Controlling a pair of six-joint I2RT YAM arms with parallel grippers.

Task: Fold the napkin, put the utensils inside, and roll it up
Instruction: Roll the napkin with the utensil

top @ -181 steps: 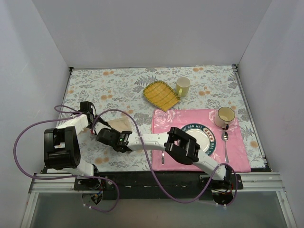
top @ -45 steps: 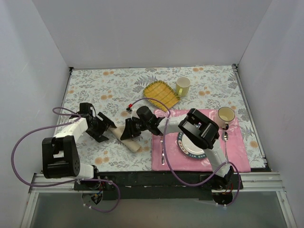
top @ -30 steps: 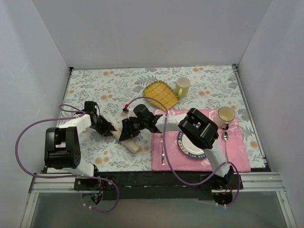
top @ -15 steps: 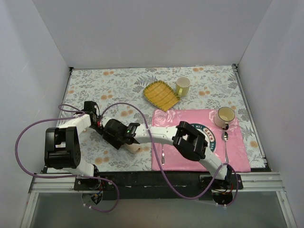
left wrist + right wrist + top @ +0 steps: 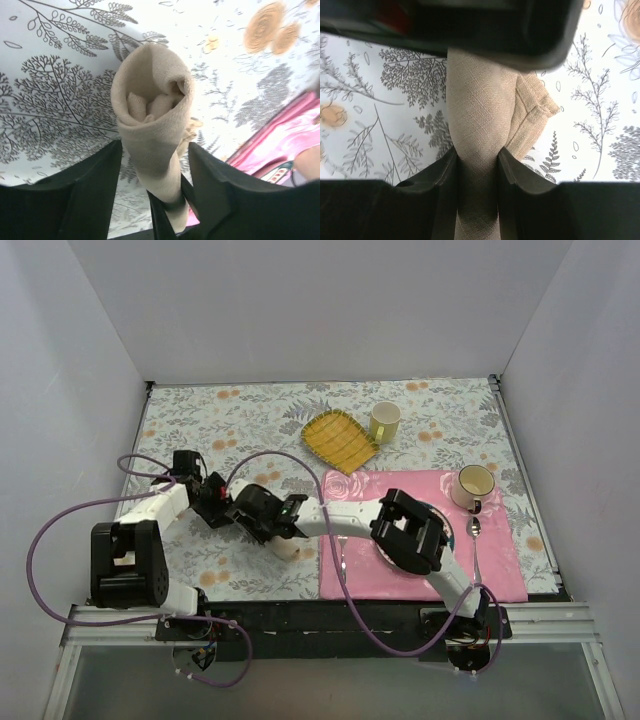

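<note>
Napkin [image 5: 152, 125] first: it lies rolled into a tan tube on the flowered table [image 5: 230, 415], just left of the pink mat [image 5: 500, 575], and both of my grippers are at it. My left gripper [image 5: 155, 150] is releasing the napkin near its open end. One dark jaw is on each side of the roll, but those jaws are opening to let go of the cloth. Down that open end I see only folds of fabric; whether any metal lies inside, I cannot tell.

My right gripper [image 5: 477, 154] has the tube farther along. Its jaws are clamped tightly enough that the cloth narrows between them, and a loose hemmed corner bulges out to one side just past them. From above, my two grippers sit almost touching, and only the near end of the roll shows below my right arm.

A spoon [image 5: 475, 540] lies on the mat, just on the near side of a cream mug [image 5: 473, 486] that stands at the mat's far right corner. Another slim silver utensil [image 5: 340, 565] lies along the mat's left edge, partly under my right arm. Farther back, a yellow checked cloth [image 5: 340, 440] and a second mug [image 5: 384, 421] sit side by side.
</note>
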